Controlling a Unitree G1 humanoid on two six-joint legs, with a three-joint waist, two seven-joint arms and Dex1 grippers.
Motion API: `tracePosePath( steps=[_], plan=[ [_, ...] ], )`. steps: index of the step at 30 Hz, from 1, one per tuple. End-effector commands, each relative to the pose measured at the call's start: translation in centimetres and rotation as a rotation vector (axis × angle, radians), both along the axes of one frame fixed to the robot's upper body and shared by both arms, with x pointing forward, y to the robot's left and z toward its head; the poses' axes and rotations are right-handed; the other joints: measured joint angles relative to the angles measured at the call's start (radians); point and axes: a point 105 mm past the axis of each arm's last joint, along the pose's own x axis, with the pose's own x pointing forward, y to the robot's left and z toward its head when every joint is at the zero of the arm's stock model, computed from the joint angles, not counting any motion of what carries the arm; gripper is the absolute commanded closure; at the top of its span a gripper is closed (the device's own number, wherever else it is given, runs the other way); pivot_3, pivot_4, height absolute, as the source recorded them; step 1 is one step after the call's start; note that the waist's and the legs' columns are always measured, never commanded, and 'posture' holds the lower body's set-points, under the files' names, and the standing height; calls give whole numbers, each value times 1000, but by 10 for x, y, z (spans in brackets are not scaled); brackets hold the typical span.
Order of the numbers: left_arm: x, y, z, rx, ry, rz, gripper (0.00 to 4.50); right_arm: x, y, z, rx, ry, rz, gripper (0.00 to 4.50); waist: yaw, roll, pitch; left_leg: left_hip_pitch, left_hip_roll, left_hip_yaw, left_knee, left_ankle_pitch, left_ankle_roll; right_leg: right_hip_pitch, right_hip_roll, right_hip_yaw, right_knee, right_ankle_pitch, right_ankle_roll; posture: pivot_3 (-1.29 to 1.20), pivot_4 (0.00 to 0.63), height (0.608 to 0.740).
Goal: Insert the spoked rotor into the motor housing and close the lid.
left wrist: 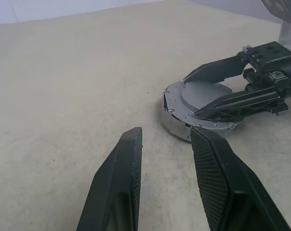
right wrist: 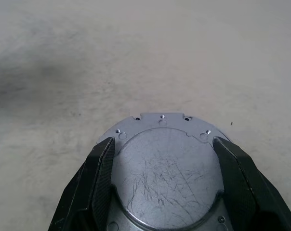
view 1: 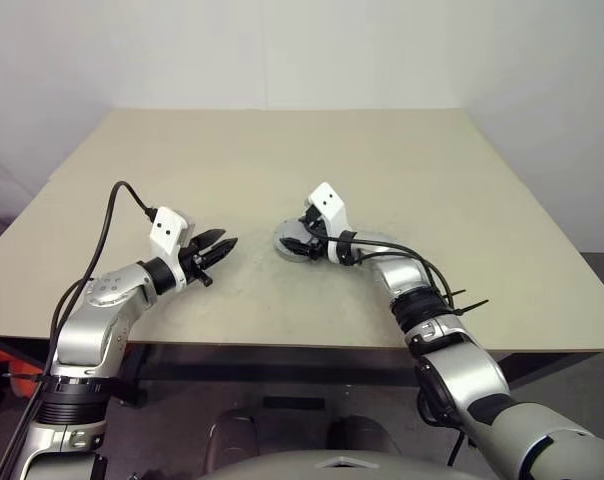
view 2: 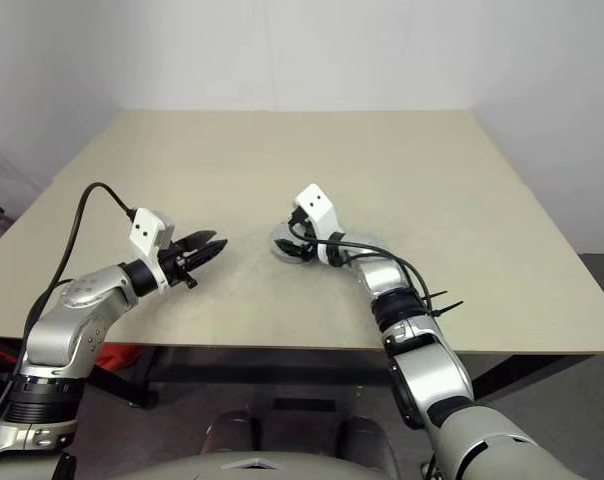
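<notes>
A: Item one, the motor housing?

B: Round silver metal body, lying flat on the counter, near the middle and toward the front edge. Its top is covered by a lid: a raised, scratched grey disc set within a flat rim carrying small screw holes. The side wall is polished and reflective. No windings can be seen, as the lid covers them.

A: Item two, the right pincer?

B: Two black fingers, standing wide apart, one on each side of the lid's raised disc, low over the housing's top. In the right wrist view the fingers flank the disc on both sides. Whether the tips actually touch the metal, or clamp the housing between them, I cannot tell.

A: Its arm?

B: Comes in from the robot's right, angled toward the left, with a white camera block above the wrist and black cabling strapped along the forearm.

A: Item three, the left pincer?

B: Two black ribbed fingers, partly apart with a clear gap between the tips, gripping nothing. It hangs above the counter on the robot's left, pointing toward the housing, apart from it.

A: Item four, the counter?

B: Pale beige top, matt, lightly speckled and scuffed. A plain white wall stands behind it.
</notes>
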Motion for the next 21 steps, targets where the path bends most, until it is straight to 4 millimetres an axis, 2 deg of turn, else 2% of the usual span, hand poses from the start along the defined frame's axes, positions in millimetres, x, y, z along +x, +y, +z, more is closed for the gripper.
tracePosePath(
  steps=[1, 7, 21],
  plan=[
    [1, 0, 11, 11, -53, -1, 2831, 10, 3, 21, 31, -61, -20, 1391, -1, 0, 0, 0, 0, 0, 0, 0, 0, 0, 0, 0, 0, 0, 0, 0, 0, 740],
    [0, -1, 9, 15, -48, 2, 2831, 12, 4, 30, 48, -74, -17, 1391, -1, 0, 0, 0, 0, 0, 0, 0, 0, 0, 0, 0, 0, 0, 0, 0, 0, 740],
    [-1, 1, 9, 17, -49, 3, 2831, 7, -4, 8, -22, -47, 1, 1391, 0, 0, 0, 0, 0, 0, 0, 0, 0, 0, 0, 0, 0, 0, 0, 0, 0, 740]
  ],
)
